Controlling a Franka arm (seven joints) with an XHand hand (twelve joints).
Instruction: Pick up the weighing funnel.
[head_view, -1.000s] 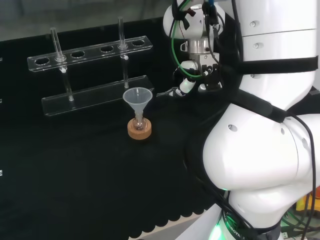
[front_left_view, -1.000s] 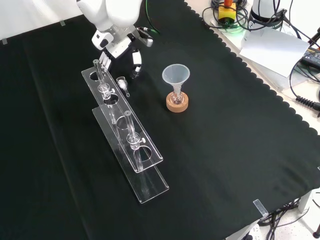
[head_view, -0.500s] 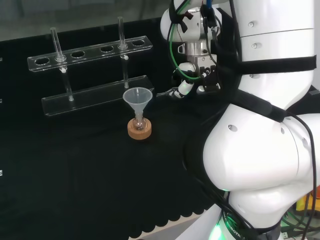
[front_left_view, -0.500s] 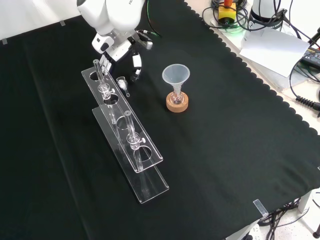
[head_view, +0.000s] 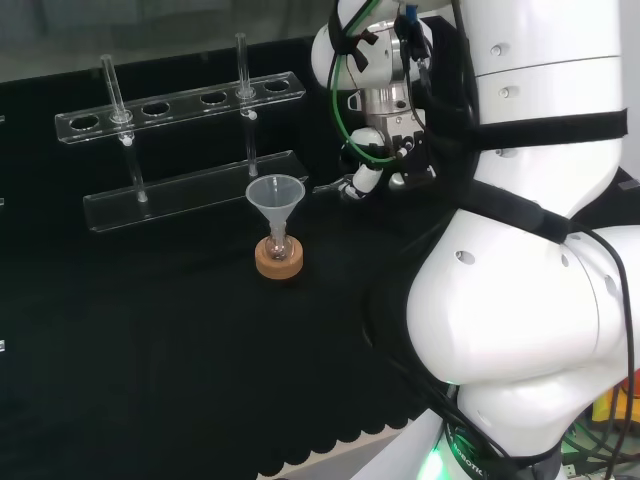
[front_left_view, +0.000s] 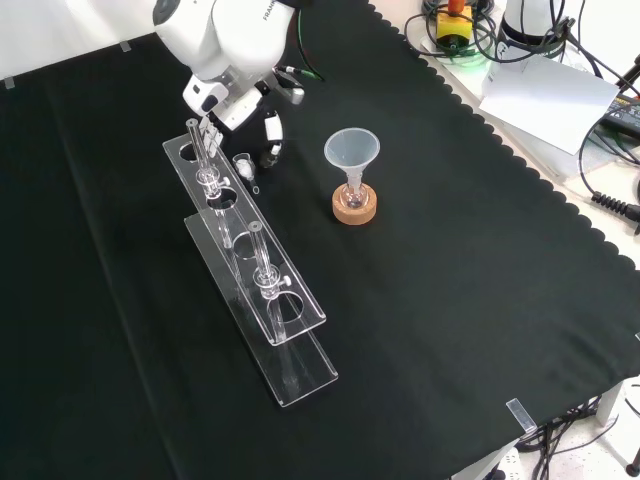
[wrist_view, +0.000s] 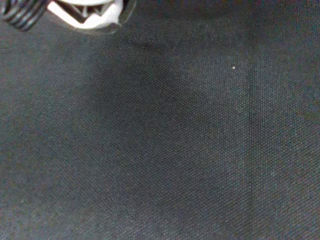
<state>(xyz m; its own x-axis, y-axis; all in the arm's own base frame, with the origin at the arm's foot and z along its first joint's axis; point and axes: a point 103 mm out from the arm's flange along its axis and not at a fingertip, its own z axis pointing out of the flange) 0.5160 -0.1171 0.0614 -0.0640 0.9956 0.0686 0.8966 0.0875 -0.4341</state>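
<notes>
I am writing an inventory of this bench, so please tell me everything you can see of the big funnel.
The funnel is a translucent, whitish cone that stands upright, mouth up, with its stem in a small clear flask on a round cork ring. It stands on the black cloth, right of the rack in the front view, apart from the hand.

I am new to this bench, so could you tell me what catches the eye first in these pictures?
The arm's big white links stand at the head view's right. In the front view the hand hangs over the weighing funnel, which lies on the black cloth beside the clear tube rack; right of them the funnel stands in a flask on a cork ring.
</notes>
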